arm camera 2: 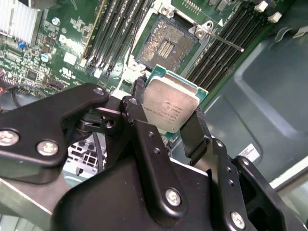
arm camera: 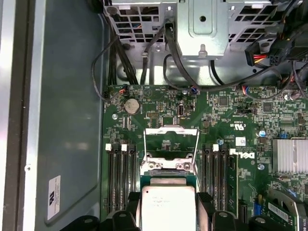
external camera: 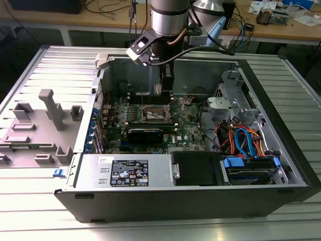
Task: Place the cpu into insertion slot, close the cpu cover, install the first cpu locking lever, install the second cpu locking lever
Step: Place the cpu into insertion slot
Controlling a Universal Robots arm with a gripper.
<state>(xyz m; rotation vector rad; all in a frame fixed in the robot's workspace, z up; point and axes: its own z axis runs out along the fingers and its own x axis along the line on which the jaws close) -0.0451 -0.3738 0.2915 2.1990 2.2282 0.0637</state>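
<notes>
Cpu (arm camera 2: 172,108): clamped at its edges between the gripper (arm camera 2: 169,102) fingers and held above the open slot (arm camera 2: 166,45). In the exterior view the arm (external camera: 168,20) hangs vertical over the motherboard (external camera: 190,125). The first wrist view adds the raised cover (arm camera: 171,130). There the cpu is cut off at the frame edge and hides part of the slot.

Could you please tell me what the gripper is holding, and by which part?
The black gripper holds the small flat square silver-grey cpu chip by two opposite edges.
</notes>
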